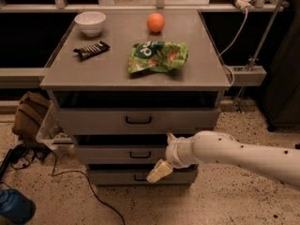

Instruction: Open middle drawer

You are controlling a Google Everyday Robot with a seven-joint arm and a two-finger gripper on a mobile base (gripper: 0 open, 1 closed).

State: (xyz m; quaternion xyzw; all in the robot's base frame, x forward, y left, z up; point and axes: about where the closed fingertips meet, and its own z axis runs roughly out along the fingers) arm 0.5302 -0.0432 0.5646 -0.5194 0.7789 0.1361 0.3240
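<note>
The middle drawer (103,154) is the grey front between two others in the cabinet, with a small black bar handle (140,154). It looks closed. My gripper (163,154) sits at the end of the white arm that reaches in from the right. It is just right of the handle, in front of the drawer face. Its fingers are spread apart one above the other. The lower cream fingertip (158,171) hangs over the bottom drawer's front. It holds nothing.
The top drawer (93,121) and the bottom drawer (112,177) sit above and below. On the cabinet top lie a white bowl (90,21), an orange (155,22), a green chip bag (157,56) and a chocolate bar (91,49). A brown bag (30,116), cables (70,172) and a blue object (14,207) are on the floor at left.
</note>
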